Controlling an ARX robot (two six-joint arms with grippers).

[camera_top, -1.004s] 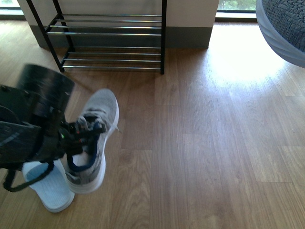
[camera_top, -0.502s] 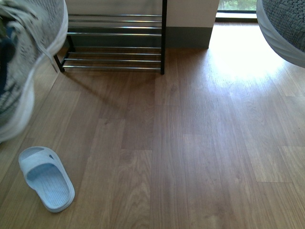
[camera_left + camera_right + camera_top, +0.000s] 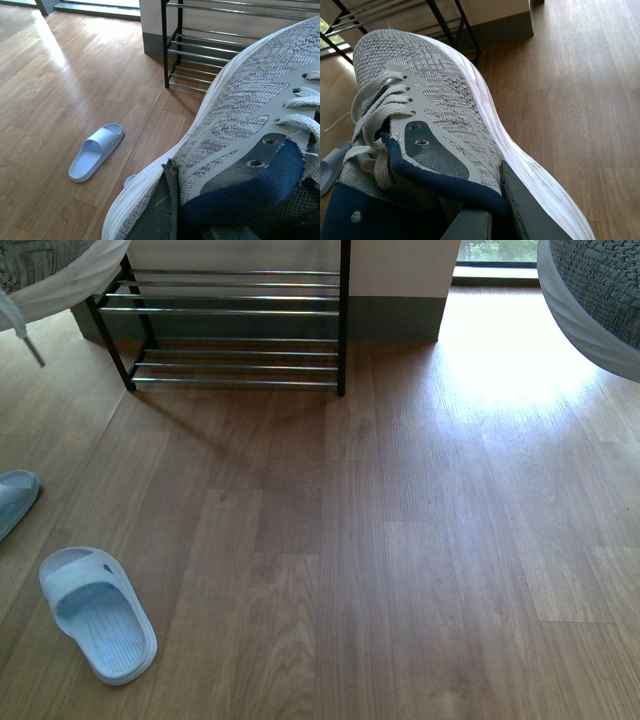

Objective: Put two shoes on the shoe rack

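The first grey knit sneaker (image 3: 235, 115) is clamped at its navy collar by the left gripper (image 3: 192, 220). The second grey knit sneaker (image 3: 445, 95) is clamped likewise by the right gripper (image 3: 490, 215). Both are held raised, short of the shoe rack (image 3: 230, 310). A pale blue slide sandal (image 3: 100, 615) is left lying on the wood floor (image 3: 400, 540).

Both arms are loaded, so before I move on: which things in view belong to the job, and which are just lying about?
Job: grey knit white-soled sneaker in left hand; matching grey knit sneaker in right hand; black-framed chrome-rod shoe rack.
Lying about: pale blue slide sandal; second pale blue slide sandal beside it.
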